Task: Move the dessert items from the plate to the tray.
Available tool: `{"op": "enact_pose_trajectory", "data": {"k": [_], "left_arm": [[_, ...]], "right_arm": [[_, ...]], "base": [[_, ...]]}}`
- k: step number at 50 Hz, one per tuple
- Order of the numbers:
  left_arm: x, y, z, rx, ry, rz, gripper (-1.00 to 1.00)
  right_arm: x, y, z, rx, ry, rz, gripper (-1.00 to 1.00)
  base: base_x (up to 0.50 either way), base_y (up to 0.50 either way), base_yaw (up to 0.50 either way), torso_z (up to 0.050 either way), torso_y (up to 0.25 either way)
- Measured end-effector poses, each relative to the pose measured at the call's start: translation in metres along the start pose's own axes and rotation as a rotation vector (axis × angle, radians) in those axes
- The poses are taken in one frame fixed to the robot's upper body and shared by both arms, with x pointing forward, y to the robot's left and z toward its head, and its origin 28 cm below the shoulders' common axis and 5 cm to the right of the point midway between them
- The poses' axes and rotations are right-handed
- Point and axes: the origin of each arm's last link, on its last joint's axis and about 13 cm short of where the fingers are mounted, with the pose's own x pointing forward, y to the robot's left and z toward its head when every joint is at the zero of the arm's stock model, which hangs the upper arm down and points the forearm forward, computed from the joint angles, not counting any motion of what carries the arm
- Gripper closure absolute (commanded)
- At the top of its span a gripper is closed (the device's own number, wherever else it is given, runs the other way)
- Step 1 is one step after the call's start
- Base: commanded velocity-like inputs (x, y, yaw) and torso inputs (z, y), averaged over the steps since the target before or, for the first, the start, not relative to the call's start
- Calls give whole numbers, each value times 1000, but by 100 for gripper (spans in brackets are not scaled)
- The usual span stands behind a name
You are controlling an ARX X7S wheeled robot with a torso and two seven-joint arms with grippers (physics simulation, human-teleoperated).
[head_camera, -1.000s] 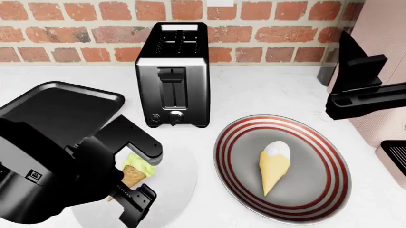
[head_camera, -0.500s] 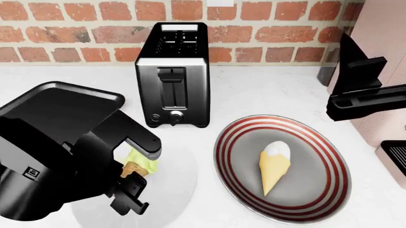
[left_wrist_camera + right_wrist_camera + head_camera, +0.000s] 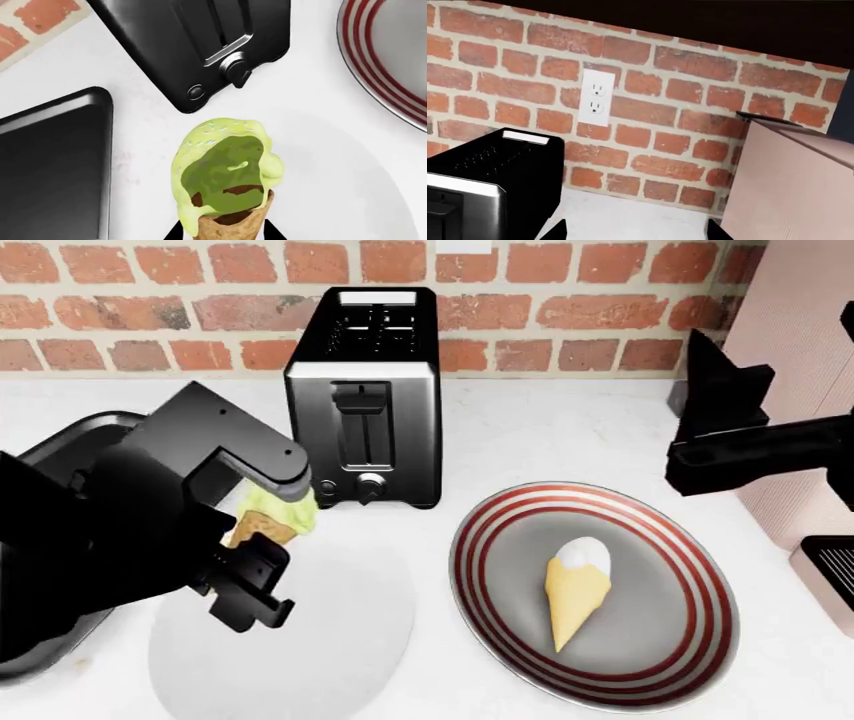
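Both left jaws on green-scoop cone

Green-scoop cone airborne; yellow cone flat; tray seemingly bare.

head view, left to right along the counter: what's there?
black tray → left claw holding green-scoop cone → toaster → striped plate with yellow cone → right claw

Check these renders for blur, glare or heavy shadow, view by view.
Head view: sharp, evenly lit; the left arm blocks most of the black tray. Left wrist view: crisp, soft highlights on the toaster, green ice cream cone cut off at the frame edge. Right wrist view: sharp brick wall, dark band overhead.
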Motion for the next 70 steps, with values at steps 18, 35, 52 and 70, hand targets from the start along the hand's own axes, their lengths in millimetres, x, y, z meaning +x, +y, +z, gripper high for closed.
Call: {"op": "enact_pose_trajectory", "data": {"k": [18,35,52,70], "left_arm": [[-12,12,13,-1,-62,71,100],[-9,15,15,-4,-64,88,100],[-6,14,13,-5,-57,98,100],[-4,14,10,0,-54,105,100]], "right_arm": [[7,10,29,115,277,65,-100],[11,33,40,152,550,24,-100],[19,45,28,207,690,-40,-100],[28,55,5,258,783,-67,-100]], "base": [[0,0,0,0,1],[0,0,0,0,0],[0,0,0,0,0],[0,0,0,0,1]]}}
